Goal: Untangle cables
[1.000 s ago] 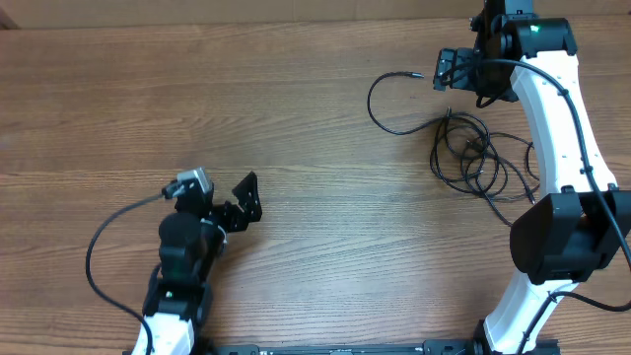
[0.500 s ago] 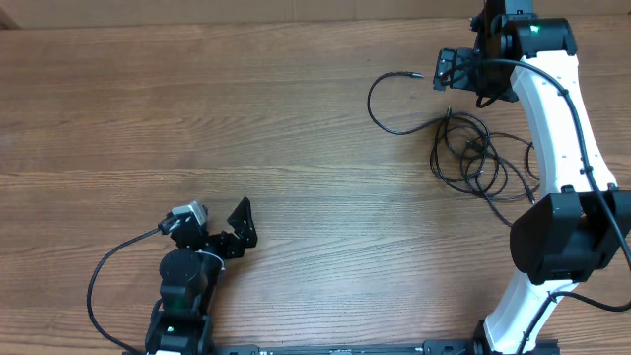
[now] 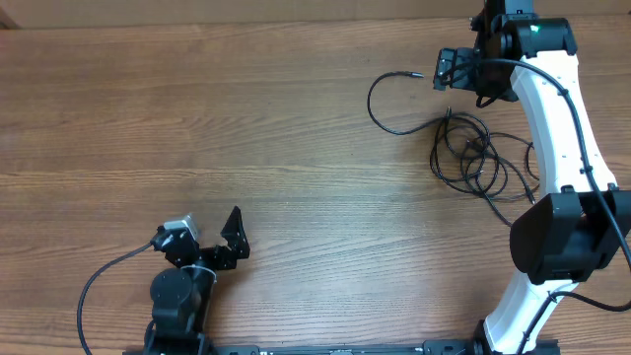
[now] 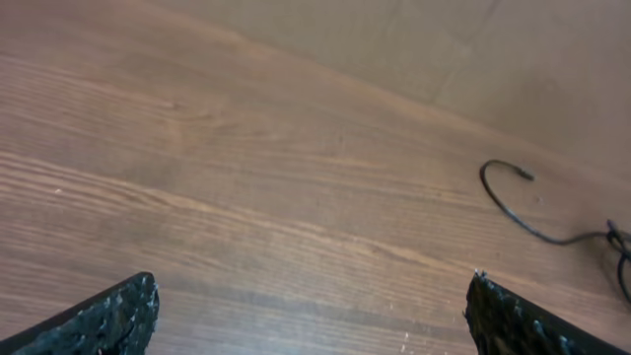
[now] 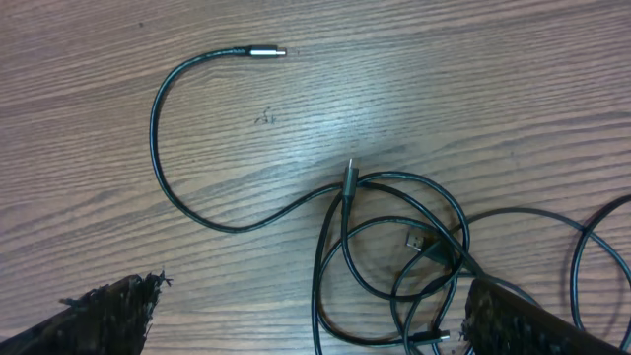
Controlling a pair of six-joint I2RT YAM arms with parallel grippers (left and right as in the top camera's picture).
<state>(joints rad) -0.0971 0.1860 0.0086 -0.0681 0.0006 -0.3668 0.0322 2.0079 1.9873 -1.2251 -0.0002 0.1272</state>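
Observation:
The cables [image 3: 471,156] lie as a loose tangle of thin black loops at the right of the table. One strand [image 3: 374,106] arcs out to the left and ends in a silvery plug [image 3: 415,74]. In the right wrist view the tangle [image 5: 394,237] sits between and below the fingers, and the arc [image 5: 155,138] ends in its plug [image 5: 266,51]. My right gripper [image 3: 452,71] [image 5: 311,316] hovers over the tangle, open and empty. My left gripper [image 3: 235,237] [image 4: 311,306] is open and empty, well above bare wood far from the cables. The arc [image 4: 505,202] shows far off in the left wrist view.
The brown wooden table [image 3: 197,118] fills the view. The white right arm [image 3: 557,128] reaches over the right side, above part of the tangle. The left arm's own thick black wire [image 3: 104,276] loops at the front left.
My left arm has drawn back toward the table's front edge, gripper still open. The right arm and the cables have not moved.

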